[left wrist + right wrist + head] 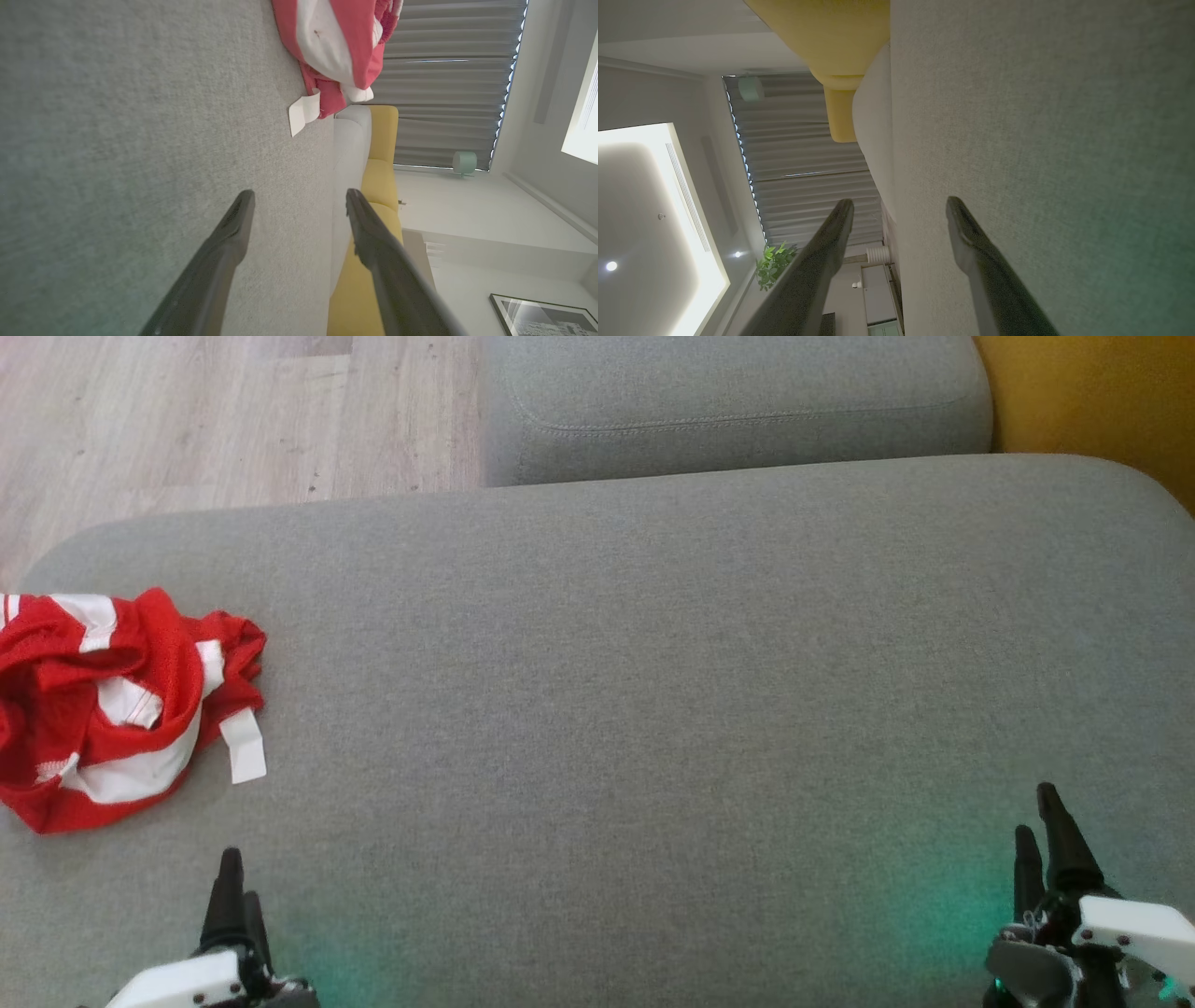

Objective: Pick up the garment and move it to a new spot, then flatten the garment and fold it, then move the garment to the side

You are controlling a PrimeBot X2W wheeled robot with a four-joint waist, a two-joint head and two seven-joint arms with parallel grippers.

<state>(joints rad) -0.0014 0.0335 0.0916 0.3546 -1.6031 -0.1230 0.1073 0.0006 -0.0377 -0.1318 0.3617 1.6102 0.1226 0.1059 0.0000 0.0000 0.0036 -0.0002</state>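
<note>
A red and white mesh garment (pixel 112 700) lies crumpled at the left edge of the grey cushion (pixel 635 691), a white tag sticking out at its right side. In the left wrist view the garment (pixel 336 51) sits ahead of the fingers, apart from them. My left gripper (pixel 233 887) hovers at the lower left, below and right of the garment, its jaws open (pixel 299 205) and empty. Low on the right my right gripper (pixel 1041 831) stands far from the garment, jaws open (pixel 901 210) with nothing between them.
A second grey cushion (pixel 738 401) lies beyond the far edge, with a yellow sofa part (pixel 1092 392) at the top right. Wood floor (pixel 187 420) shows past the cushion's upper left. The wide middle of the cushion is bare fabric.
</note>
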